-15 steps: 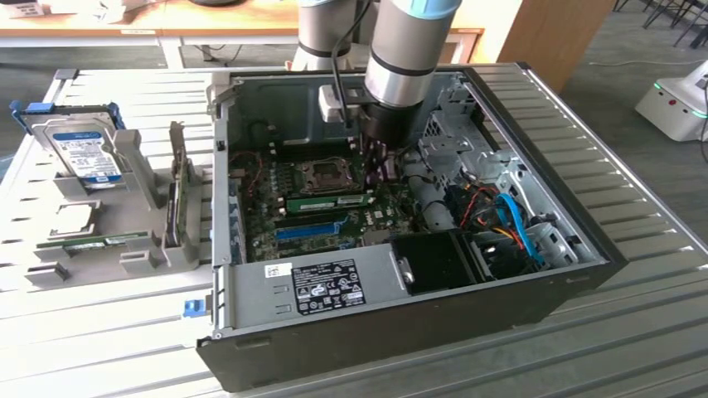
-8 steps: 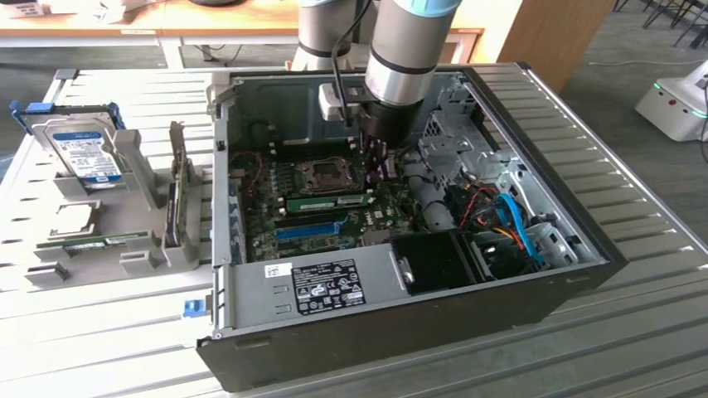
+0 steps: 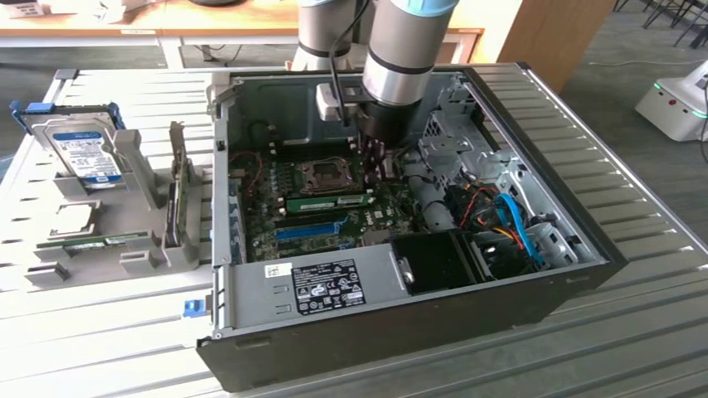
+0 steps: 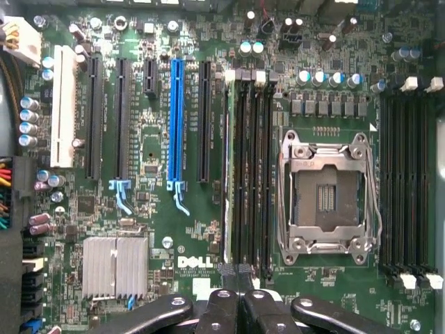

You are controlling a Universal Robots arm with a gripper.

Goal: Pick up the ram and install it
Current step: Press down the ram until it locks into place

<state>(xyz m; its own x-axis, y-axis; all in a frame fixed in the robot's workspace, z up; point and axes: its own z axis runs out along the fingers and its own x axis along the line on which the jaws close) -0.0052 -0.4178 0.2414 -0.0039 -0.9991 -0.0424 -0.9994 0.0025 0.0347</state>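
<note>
The arm hangs over the open computer case, its gripper pinched together and holding nothing. The ram already sits in a slot on the motherboard (edge-on in the wrist view, beside the black slots), so placing looks done; whether it's fully latched, I can't tell

A ribbed metal tabletop fills the foreground. Behind it stand a wooden desk and a wooden panel, over grey carpeted floor. A white machine sits at the exterior view's right.
</note>
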